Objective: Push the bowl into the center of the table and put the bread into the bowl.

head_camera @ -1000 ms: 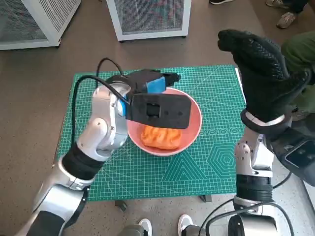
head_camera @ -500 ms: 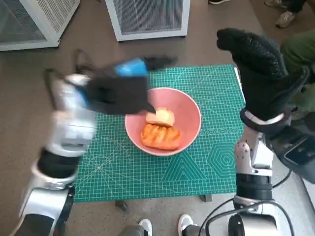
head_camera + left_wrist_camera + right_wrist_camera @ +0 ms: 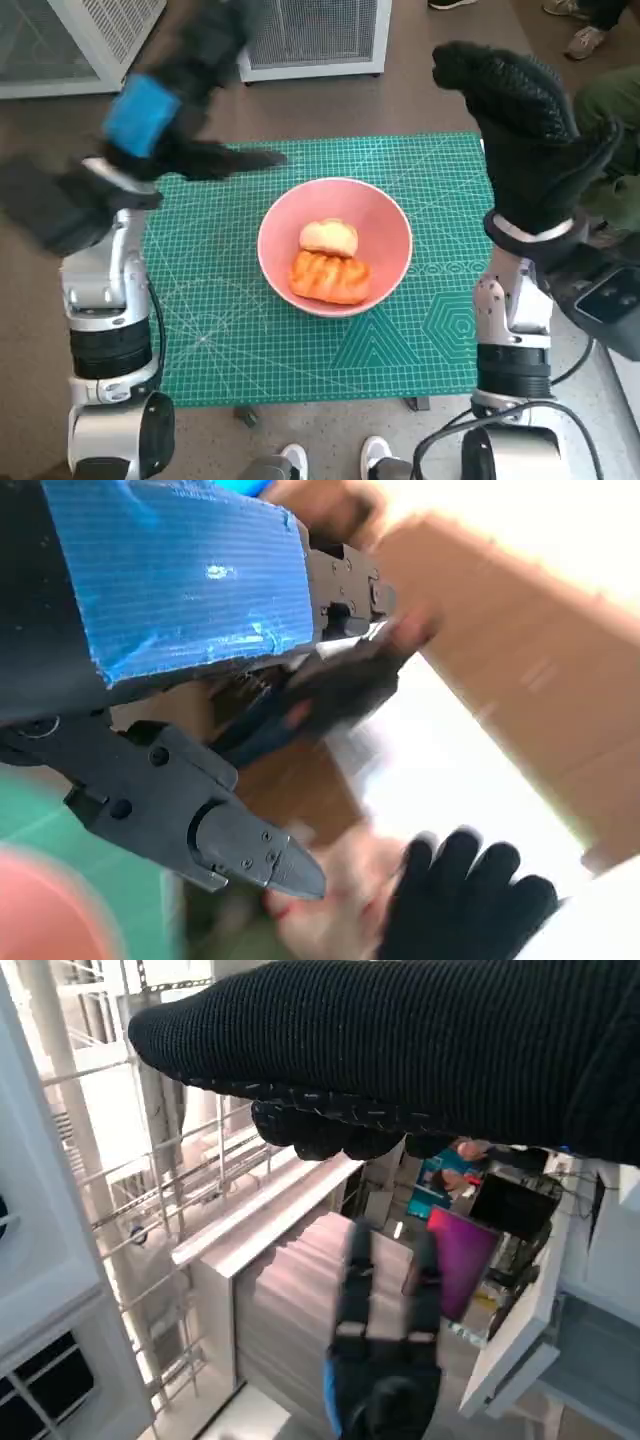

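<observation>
The bowl (image 3: 335,246) sits mid-mat (image 3: 420,350) with both breads (image 3: 328,262) inside; the task looks done. Left hand (image 3: 165,120) and right hand (image 3: 525,130) are raised, holding nothing.

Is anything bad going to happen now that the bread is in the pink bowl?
Probably not much, but two things to watch. The left hand is blurred in the head view, so it is swinging fast above the green mat; a wide swing might hit the white cabinet behind the table. The right hand is raised high near the mat's edge; if it drops carelessly, it might knock the pink bowl and tip out the two pieces of bread.
</observation>
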